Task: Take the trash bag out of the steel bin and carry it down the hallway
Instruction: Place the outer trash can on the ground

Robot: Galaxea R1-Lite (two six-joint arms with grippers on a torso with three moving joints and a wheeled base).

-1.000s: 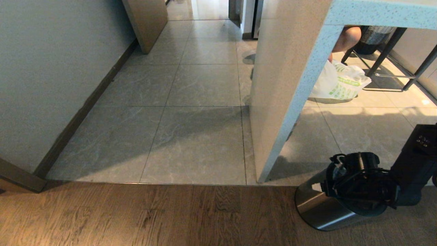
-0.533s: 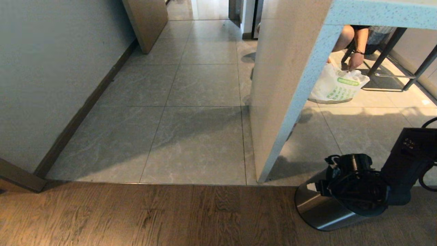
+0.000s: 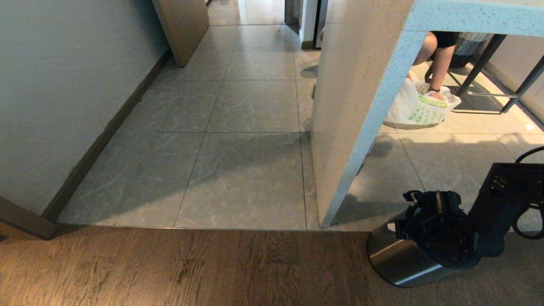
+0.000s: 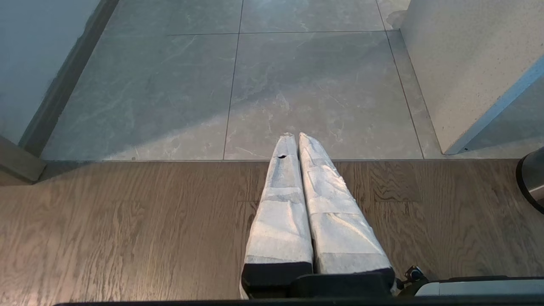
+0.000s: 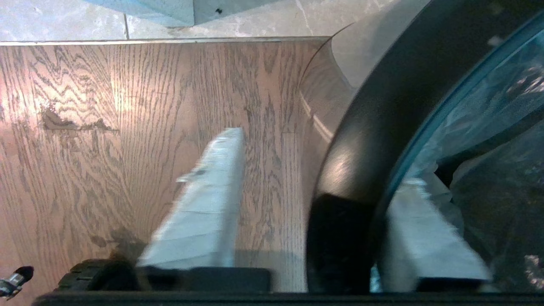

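Note:
The steel bin [image 3: 395, 263] stands on the wood floor at the lower right, beside the counter's end panel. My right gripper [image 3: 437, 229] reaches down over its mouth. In the right wrist view the right gripper [image 5: 321, 157] straddles the bin's black rim [image 5: 382, 106]. One white-wrapped finger [image 5: 212, 191] hangs outside over the wood, apart from the rim. The other finger [image 5: 429, 229] is inside, against the clear crinkly trash bag [image 5: 480, 114]. The jaws stand apart. My left gripper [image 4: 296, 136] is shut on nothing, parked above the wood floor, with the bin's edge [image 4: 531, 182] off to its side.
The tiled hallway [image 3: 246, 106] runs ahead between a white wall [image 3: 63, 93] and the counter's end panel [image 3: 348, 106]. Behind the counter a person's arm [image 3: 440, 63] reaches into a white shopping bag with green print [image 3: 418, 110]. Stool legs [image 3: 480, 63] stand there too.
My right arm has sunk a little lower over the bin's mouth. Behind the counter the person's hand has come down into the white shopping bag. The bin has not moved.

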